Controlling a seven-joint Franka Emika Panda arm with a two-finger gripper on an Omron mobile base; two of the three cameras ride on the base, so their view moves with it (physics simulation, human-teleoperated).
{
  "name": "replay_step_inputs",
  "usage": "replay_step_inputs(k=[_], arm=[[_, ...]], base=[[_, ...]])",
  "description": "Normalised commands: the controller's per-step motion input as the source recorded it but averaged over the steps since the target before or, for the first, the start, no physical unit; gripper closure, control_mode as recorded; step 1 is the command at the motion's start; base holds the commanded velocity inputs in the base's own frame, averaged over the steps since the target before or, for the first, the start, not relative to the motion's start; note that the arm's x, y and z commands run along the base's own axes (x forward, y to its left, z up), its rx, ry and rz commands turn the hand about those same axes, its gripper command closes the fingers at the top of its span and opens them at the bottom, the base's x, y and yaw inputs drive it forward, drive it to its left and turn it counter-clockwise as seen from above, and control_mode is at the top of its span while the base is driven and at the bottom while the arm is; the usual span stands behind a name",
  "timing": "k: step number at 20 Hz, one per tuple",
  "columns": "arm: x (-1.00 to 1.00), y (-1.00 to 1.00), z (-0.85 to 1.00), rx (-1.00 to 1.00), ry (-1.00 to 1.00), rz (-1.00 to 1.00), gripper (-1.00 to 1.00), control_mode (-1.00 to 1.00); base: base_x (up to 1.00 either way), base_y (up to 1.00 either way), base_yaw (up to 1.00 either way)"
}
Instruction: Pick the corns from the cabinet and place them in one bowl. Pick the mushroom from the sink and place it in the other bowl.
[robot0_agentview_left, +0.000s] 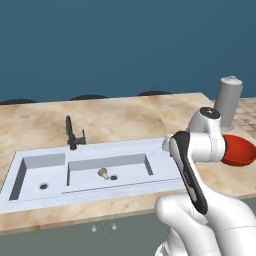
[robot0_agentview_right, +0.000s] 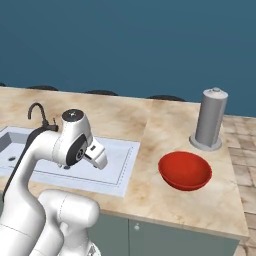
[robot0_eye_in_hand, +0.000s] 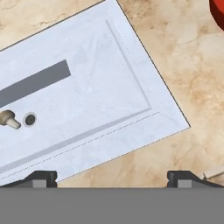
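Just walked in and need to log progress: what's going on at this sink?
The white arm is above the counter at the right end of the sink, its gripper empty with the jaws wide open. The mushroom lies untouched in the right-hand basin beside the drain. The red bowl sits empty on the counter to the right of the sink, near a grey canister. So the mushroom has not yet been picked up.

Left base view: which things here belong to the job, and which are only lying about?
Job: mushroom in the sink; red bowl on the counter; open gripper above the sink.

Lying about: grey canister; black tap.
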Motion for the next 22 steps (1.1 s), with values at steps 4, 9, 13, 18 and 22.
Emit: replay_step_inputs(k=[4, 9, 13, 18, 22], arm=[[0.0, 0.0, 0.0, 0.0, 0.0, 0.0, -1.0, 1.0], [0.0, 0.0, 0.0, 0.0, 0.0, 0.0, -1.0, 1.0], [0.1, 0.08, 0.0, 0.0, 0.0, 0.02, -1.0, -1.0], [0.27, 0.27, 0.02, 0.0, -0.01, 0.17, -1.0, -1.0], [0.23, 0.38, 0.0, 0.0, -0.01, 0.3, -1.0, -1.0]], base=[[0.0, 0.0, 0.0], [0.0, 0.0, 0.0], [0.0, 0.0, 0.0], [0.0, 0.0, 0.0], [0.0, 0.0, 0.0]])
